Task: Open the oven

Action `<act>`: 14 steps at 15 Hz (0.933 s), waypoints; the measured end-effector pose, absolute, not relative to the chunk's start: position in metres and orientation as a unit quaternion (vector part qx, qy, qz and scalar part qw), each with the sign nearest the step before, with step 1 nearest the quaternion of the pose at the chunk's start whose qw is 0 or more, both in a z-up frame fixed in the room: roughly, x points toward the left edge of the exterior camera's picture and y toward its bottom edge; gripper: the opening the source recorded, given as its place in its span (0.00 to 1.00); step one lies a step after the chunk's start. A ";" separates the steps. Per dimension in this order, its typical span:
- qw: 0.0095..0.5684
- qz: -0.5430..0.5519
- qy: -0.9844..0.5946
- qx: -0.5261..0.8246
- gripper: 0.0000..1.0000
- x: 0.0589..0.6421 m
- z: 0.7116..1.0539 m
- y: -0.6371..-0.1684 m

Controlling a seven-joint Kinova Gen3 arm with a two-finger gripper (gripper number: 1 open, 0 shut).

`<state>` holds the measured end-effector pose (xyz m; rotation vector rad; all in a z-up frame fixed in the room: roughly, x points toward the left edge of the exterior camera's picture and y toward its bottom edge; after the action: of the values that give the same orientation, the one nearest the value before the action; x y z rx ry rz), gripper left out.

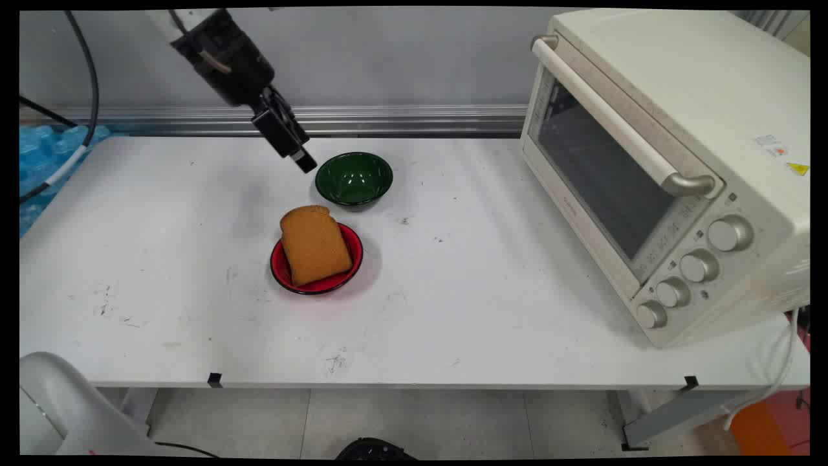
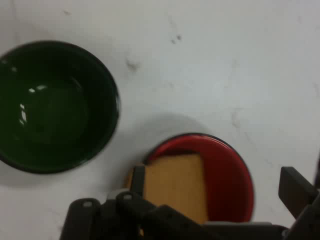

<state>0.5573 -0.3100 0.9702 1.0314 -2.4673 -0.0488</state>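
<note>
A brown slice of bread [image 1: 315, 244] lies on a small red plate [image 1: 350, 244] near the middle of the white table. Just behind it stands an empty dark green bowl [image 1: 354, 178]. My gripper [image 1: 303, 160] hangs in the air beside the bowl's left rim, behind and above the bread, holding nothing. In the hand view the gripper [image 2: 215, 185] is open, and the bread [image 2: 175, 185] and red plate [image 2: 227, 175] lie between and below its fingers [image 2: 137, 180]. The green bowl [image 2: 50, 105] sits at the upper left.
A cream toaster oven [image 1: 666, 168] with its glass door shut stands on the table's right side, knobs facing left. Black cables [image 1: 90, 84] hang at the far left, above blue wrapping [image 1: 45, 149] at the table's left rear.
</note>
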 end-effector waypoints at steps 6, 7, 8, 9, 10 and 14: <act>0.210 -0.035 -0.899 0.383 1.00 0.532 0.978 -0.275; 0.205 -0.036 -0.900 0.382 1.00 0.527 0.976 -0.270; 0.201 -0.036 -0.901 0.382 1.00 0.521 0.974 -0.267; 0.197 -0.035 -0.903 0.381 1.00 0.516 0.971 -0.264; 0.193 -0.035 -0.904 0.380 1.00 0.510 0.966 -0.260; 0.180 -0.036 -0.909 0.374 1.00 0.487 0.947 -0.250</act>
<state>0.4871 -0.2496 0.9470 1.0572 -2.5688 -0.1019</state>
